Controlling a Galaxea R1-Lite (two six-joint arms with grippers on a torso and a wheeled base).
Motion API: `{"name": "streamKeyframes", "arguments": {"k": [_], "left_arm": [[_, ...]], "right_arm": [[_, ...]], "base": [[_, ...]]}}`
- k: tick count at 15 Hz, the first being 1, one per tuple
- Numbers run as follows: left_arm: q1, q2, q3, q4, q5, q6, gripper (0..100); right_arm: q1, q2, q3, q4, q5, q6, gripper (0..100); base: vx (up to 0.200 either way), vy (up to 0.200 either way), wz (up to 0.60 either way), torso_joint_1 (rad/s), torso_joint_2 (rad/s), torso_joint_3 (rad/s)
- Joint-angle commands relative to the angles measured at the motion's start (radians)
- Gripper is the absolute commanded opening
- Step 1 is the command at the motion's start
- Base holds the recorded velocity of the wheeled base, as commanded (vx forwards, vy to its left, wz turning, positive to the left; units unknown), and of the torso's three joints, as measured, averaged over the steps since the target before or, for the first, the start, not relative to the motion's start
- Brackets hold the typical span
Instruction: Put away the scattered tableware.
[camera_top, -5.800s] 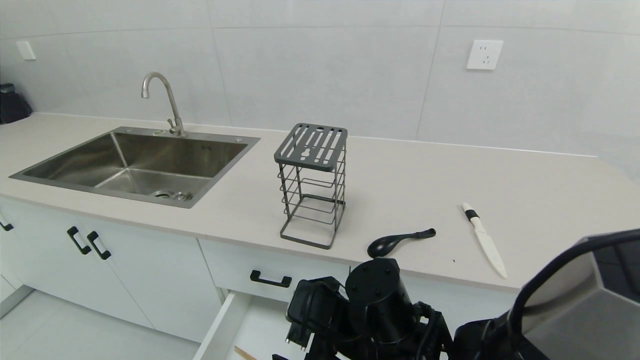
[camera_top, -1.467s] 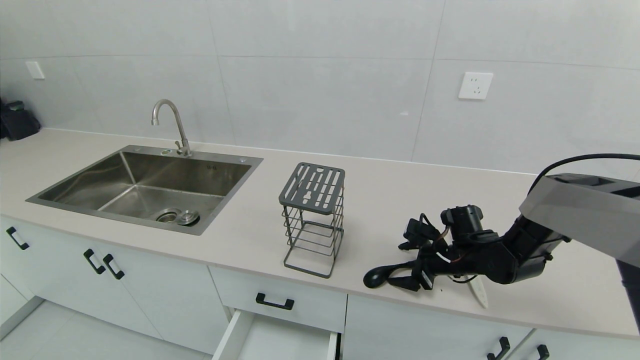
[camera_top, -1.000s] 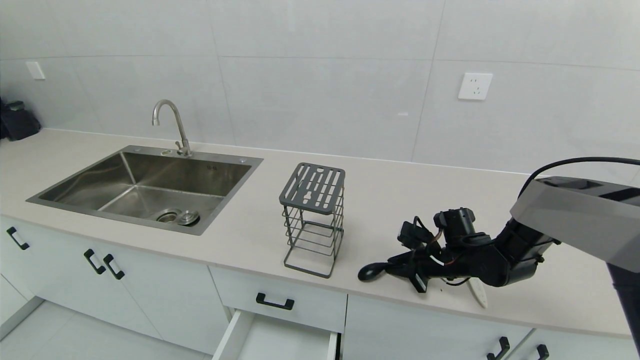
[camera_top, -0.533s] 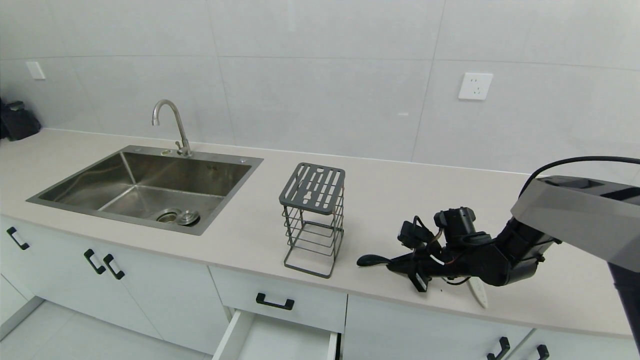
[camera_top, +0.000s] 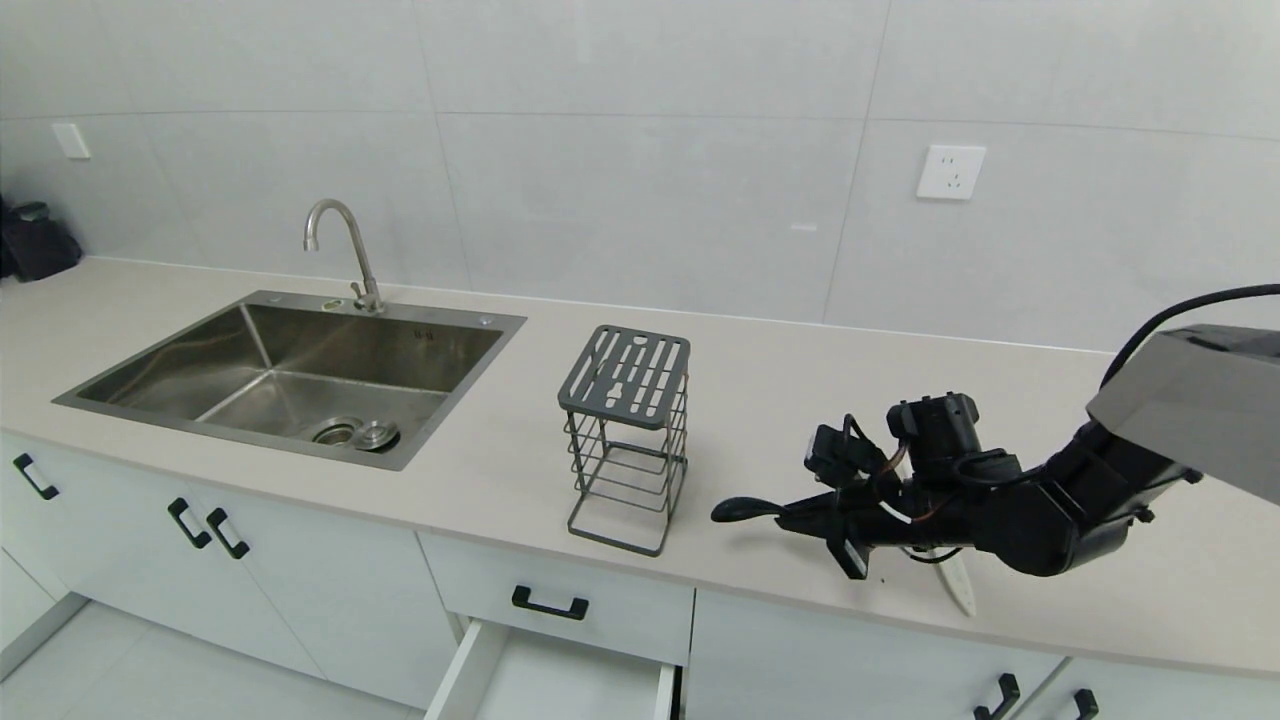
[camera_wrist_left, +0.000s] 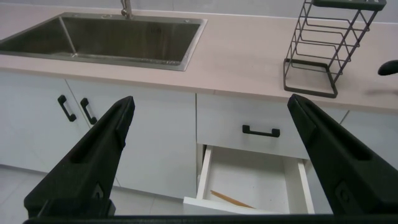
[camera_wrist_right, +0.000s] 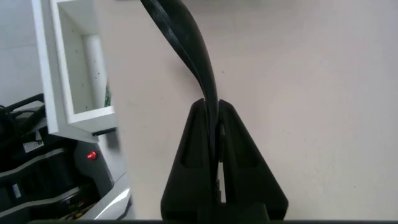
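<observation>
Right pincer (camera_top: 812, 522) pinches the spoon (camera_top: 742, 510) by its handle; long axis level, bowl end toward the rack (camera_top: 628, 440) (robot's left).

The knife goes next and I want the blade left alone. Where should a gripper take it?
Probably by the handle, from above, fingers across its width. The knife lies flat on the counter with its pointed tip toward the front edge, so the handle should be the far end, hidden behind the right arm, whose right gripper is shut on the spoon.
</observation>
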Motion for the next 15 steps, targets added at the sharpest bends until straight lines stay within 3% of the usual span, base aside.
{"name": "streamKeyframes", "arguments": {"k": [1,4,8,15], "left_arm": [[0.0,0.001,0.0,0.0,0.0,0.0,100],[0.0,0.001,0.0,-0.001,0.0,0.0,100],[0.0,0.001,0.0,0.0,0.0,0.0,100],[0.0,0.001,0.0,0.0,0.0,0.0,100]], "right_arm": [[0.061,-0.115,0.05,-0.003,0.001,0.003,0],[0.178,-0.197,0.124,-0.063,-0.019,0.111,0],[0.311,-0.261,0.248,-0.187,-0.154,0.287,0],[0.561,-0.302,0.3,-0.239,-0.292,0.45,0]], "base": [[0.0,0.0,0.0,0.0,0.0,0.0],[0.0,0.0,0.0,0.0,0.0,0.0],[0.0,0.0,0.0,0.0,0.0,0.0],[0.0,0.0,0.0,0.0,0.0,0.0]]}}
